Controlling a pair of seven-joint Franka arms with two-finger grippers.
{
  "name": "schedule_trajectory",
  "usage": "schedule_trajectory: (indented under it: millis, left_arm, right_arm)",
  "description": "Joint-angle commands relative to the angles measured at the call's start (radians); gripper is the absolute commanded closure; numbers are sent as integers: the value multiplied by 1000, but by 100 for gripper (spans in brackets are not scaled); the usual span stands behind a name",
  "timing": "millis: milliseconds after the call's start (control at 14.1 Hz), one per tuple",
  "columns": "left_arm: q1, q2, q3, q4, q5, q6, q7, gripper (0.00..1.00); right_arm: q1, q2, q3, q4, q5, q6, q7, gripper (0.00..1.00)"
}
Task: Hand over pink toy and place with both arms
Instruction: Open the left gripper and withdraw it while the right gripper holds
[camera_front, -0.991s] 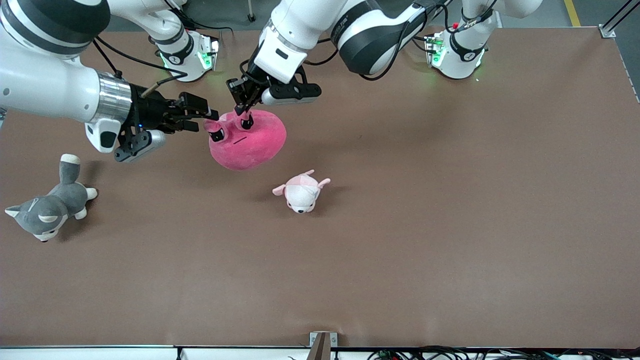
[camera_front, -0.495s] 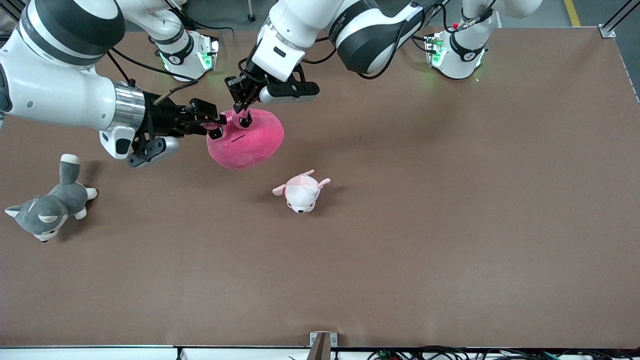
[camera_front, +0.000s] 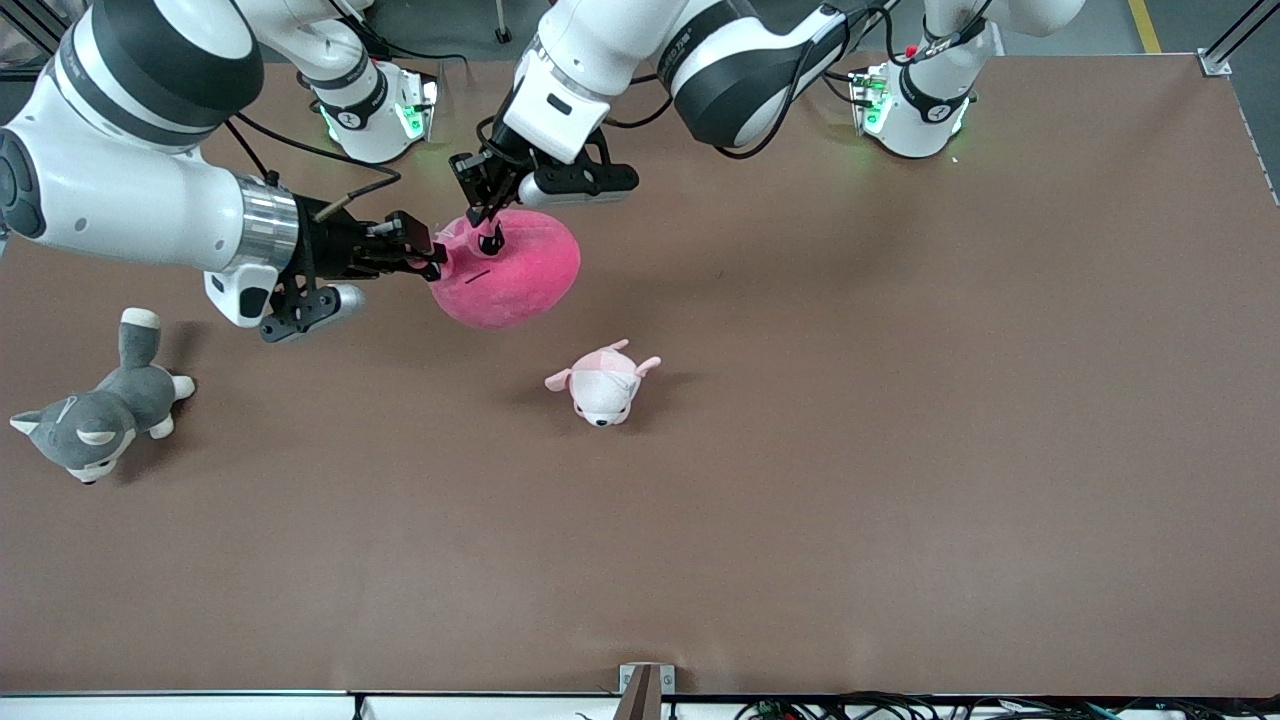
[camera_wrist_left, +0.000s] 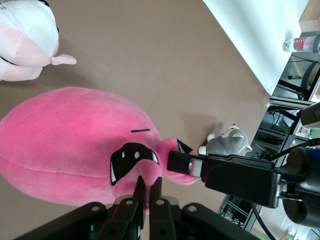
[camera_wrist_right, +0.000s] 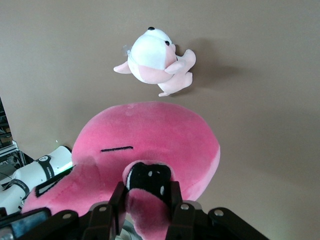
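Observation:
The pink toy (camera_front: 510, 275) is a round hot-pink plush with black eyes, held up over the table on the side toward the arms' bases. My left gripper (camera_front: 487, 212) comes down on it from above and is shut on a small pink ear, pinched thin between its fingers (camera_wrist_left: 148, 184). My right gripper (camera_front: 438, 256) reaches in angled downward from the right arm's end. Its fingers are closing on both sides of the bump that carries one black eye (camera_wrist_right: 146, 192). The toy's body (camera_wrist_right: 150, 135) hangs beneath both grippers. The right gripper's fingertip (camera_wrist_left: 187, 162) also shows in the left wrist view.
A small pale pink-and-white plush puppy (camera_front: 603, 384) lies on the brown table (camera_front: 900, 450), nearer the front camera than the pink toy. A grey-and-white plush dog (camera_front: 95, 415) lies at the right arm's end of the table.
My right gripper has moved in onto the toy's eye bump and is closing on it. The toy has shifted slightly toward the left arm's end. The left gripper has kept its hold.

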Motion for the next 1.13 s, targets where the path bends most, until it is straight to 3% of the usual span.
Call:
schedule_trajectory:
  millis: [0, 71, 142, 212, 283, 566, 778, 1061]
  left_arm:
    - [-8, 9, 5, 26, -13, 8, -10, 93]
    - [-7, 8, 5, 26, -13, 8, -10, 87]
    - [-7, 6, 6, 25, -13, 6, -13, 70]
    - [-7, 2, 9, 25, -13, 3, -25, 29]
    - [-8, 0, 12, 23, -10, -1, -48, 2]
    - [2, -15, 21, 22, 3, -42, -56, 0]
    - [16, -40, 35, 3, 146, -110, -51, 0]
    - [145, -73, 40, 0, 204, -315, 103, 0]
  right_arm:
    - [16, -5, -7, -5, -15, 2, 8, 97]
    - [16, -5, -7, -6, -17, 1, 8, 98]
    - [16, -5, -7, -6, -17, -1, 8, 99]
    - [16, -6, -9, -5, -17, -4, 9, 100]
    - [16, -6, -7, -5, -17, -7, 11, 100]
    - [13, -9, -9, 1, -17, -20, 43, 100]
    - [-2, -10, -16, 6, -18, -30, 51, 100]
    - [-90, 0, -16, 34, -131, -16, 16, 100]
